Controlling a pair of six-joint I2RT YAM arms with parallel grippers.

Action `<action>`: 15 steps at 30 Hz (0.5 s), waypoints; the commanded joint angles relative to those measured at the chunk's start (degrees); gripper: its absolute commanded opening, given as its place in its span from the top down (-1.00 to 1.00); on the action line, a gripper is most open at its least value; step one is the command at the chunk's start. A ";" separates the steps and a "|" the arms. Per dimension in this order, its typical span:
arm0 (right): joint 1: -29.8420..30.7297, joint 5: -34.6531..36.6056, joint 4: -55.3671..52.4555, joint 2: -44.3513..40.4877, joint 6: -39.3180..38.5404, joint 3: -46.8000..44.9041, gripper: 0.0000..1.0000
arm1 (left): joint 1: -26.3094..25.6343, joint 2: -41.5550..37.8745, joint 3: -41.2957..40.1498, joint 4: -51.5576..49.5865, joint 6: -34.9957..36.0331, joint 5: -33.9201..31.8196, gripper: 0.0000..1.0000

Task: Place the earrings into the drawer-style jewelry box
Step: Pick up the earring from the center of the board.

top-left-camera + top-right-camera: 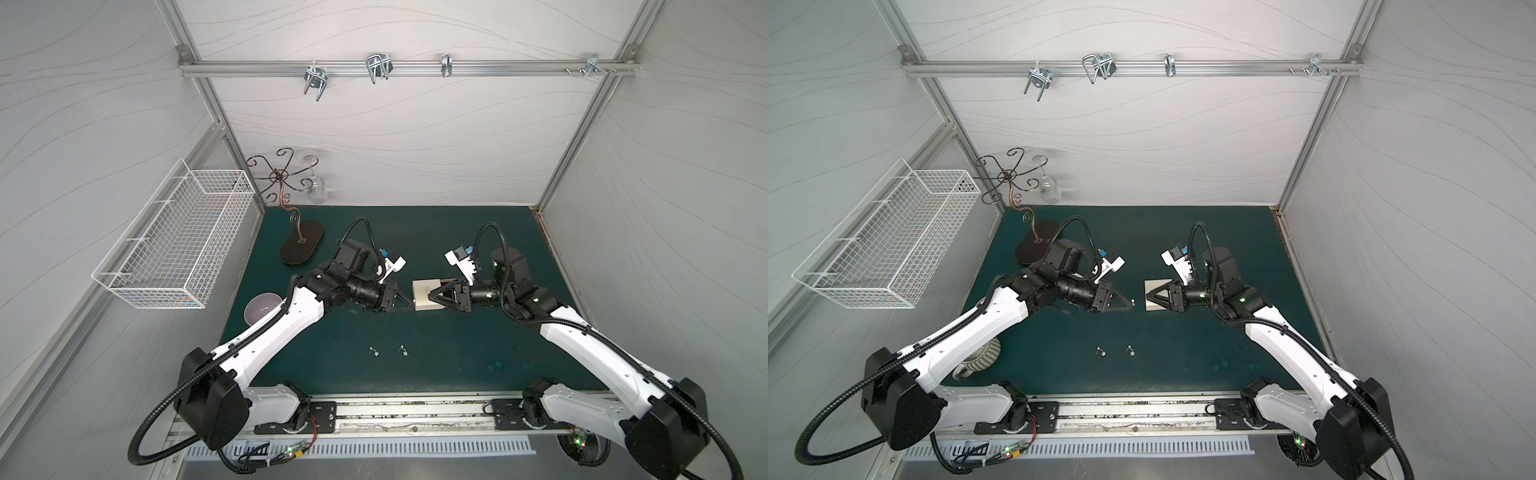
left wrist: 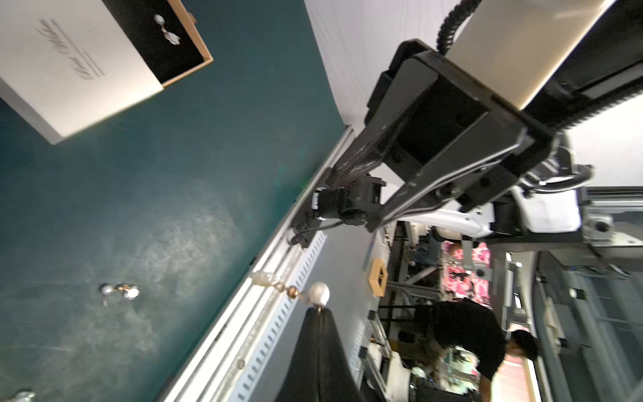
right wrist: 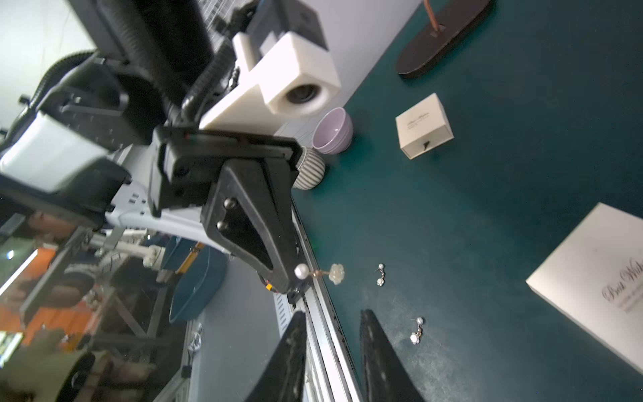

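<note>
The left jaws pinch one earring [image 2: 319, 294]. The right jaws are apart by the jewelry box [image 1: 419, 293]. Two more earrings [image 1: 375, 351] lie on the table [image 1: 457, 365] at its 7 o'clock.

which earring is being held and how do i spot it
On the green mat, find the white box with its drawer open. Beside it the left fingers pinch one earring in midair; two others lie on the mat, another in the drawer.

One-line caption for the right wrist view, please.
Left gripper pinches one earring; two more earrings lie on the green mat near the open right gripper.
</note>
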 commanded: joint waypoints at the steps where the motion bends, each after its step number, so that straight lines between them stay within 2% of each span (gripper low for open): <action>1: 2.77 -5.21 1.39 0.55 -14.36 1.58 0.42 | 0.96 -0.64 2.64 -4.88 -3.60 9.00 1.00; 8: 7.80 -6.95 3.57 2.09 -24.26 2.36 0.40 | 0.90 -1.49 3.52 -4.95 -3.73 13.36 1.00; 15: 8.75 -10.06 4.13 1.66 -29.27 1.94 0.40 | 0.91 -1.58 2.54 -5.48 -0.97 15.79 1.00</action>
